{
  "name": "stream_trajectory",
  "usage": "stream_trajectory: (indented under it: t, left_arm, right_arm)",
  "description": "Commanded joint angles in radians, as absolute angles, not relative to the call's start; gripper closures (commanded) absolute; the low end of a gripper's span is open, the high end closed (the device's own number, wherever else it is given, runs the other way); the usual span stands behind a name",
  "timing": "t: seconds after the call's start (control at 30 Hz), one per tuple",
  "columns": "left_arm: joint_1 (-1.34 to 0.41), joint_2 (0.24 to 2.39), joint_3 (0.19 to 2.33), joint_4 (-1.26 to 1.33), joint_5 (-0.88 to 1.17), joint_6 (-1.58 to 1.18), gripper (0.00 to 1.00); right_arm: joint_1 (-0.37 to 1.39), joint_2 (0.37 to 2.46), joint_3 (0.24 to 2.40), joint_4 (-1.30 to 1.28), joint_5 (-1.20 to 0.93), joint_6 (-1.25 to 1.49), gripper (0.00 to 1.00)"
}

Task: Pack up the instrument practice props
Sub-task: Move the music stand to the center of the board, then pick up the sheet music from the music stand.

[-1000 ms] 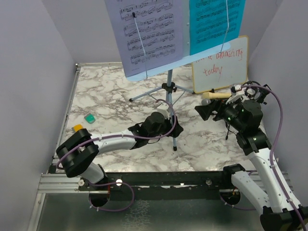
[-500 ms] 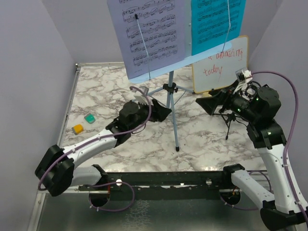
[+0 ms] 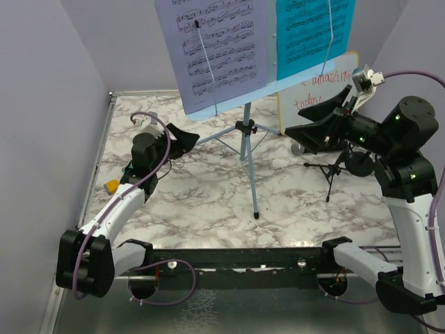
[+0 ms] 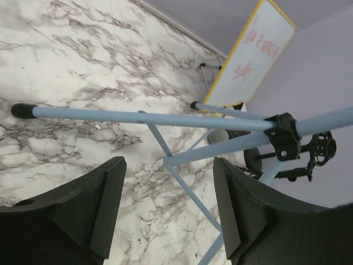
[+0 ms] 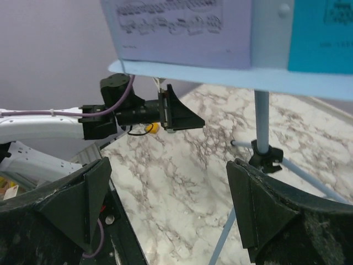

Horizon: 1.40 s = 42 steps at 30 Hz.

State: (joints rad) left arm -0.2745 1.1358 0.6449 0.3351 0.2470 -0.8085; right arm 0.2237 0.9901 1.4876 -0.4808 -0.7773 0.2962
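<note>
The light-blue music rack (image 3: 245, 149) stands mid-table on tripod legs (image 4: 143, 117), its ledge (image 5: 220, 77) high up. A printed music sheet (image 3: 212, 49) and a cyan sheet (image 3: 309, 35) rest on it. A cream microphone on a small tripod (image 3: 332, 170) stands right of the rack, also seen past the hub (image 4: 320, 149). My left gripper (image 3: 182, 136) is open and empty, left of the tripod legs and apart from them (image 4: 168, 207). Raised on the rack's right, my right gripper (image 3: 313, 125) is open and empty, facing the pole (image 5: 261, 118) from a distance (image 5: 171, 204).
A wood-framed whiteboard (image 3: 316, 90) with red writing leans at the back right, behind my right gripper. An orange block (image 3: 111, 186) and a green block (image 3: 127, 169) lie at the left, by my left arm. Purple walls enclose the table on three sides.
My left arm swung back and left, away from the rack's front leg. My right arm rose and moved back toward the whiteboard, now covering the spot beside it.
</note>
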Motion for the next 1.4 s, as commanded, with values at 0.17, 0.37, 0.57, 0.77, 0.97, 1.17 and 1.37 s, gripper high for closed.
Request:
stream_trajectory:
  t: [0.17, 0.37, 0.57, 0.77, 0.97, 1.17, 1.37]
  left_arm:
    - [-0.175, 1.076, 0.972, -0.006, 0.194, -0.682, 0.30]
    - [-0.170, 1.023, 1.187, -0.169, 0.052, -0.577, 0.30]
    - [-0.172, 0.997, 1.387, -0.279, 0.052, -0.476, 0.29]
    - [-0.183, 0.973, 1.492, -0.320, 0.119, -0.441, 0.28]
    - [-0.216, 0.970, 1.553, -0.304, 0.209, -0.457, 0.27]
    - [-0.238, 0.988, 1.542, -0.193, 0.396, -0.519, 0.26]
    - [-0.254, 1.022, 1.568, -0.168, 0.434, -0.534, 0.26]
  right_arm:
    - [0.400, 1.164, 1.783, -0.516, -0.806, 0.296, 0.10]
    - [0.546, 1.289, 1.892, -0.462, -0.728, 0.295, 0.15]
    - [0.594, 1.382, 1.944, -0.360, -0.686, 0.322, 0.19]
    - [0.671, 1.476, 2.017, -0.325, -0.672, 0.308, 0.21]
    - [0.699, 1.546, 2.081, -0.286, -0.666, 0.310, 0.24]
    - [0.706, 1.611, 2.155, -0.252, -0.672, 0.329, 0.30]
    - [0.706, 1.683, 2.246, -0.243, -0.654, 0.343, 0.39]
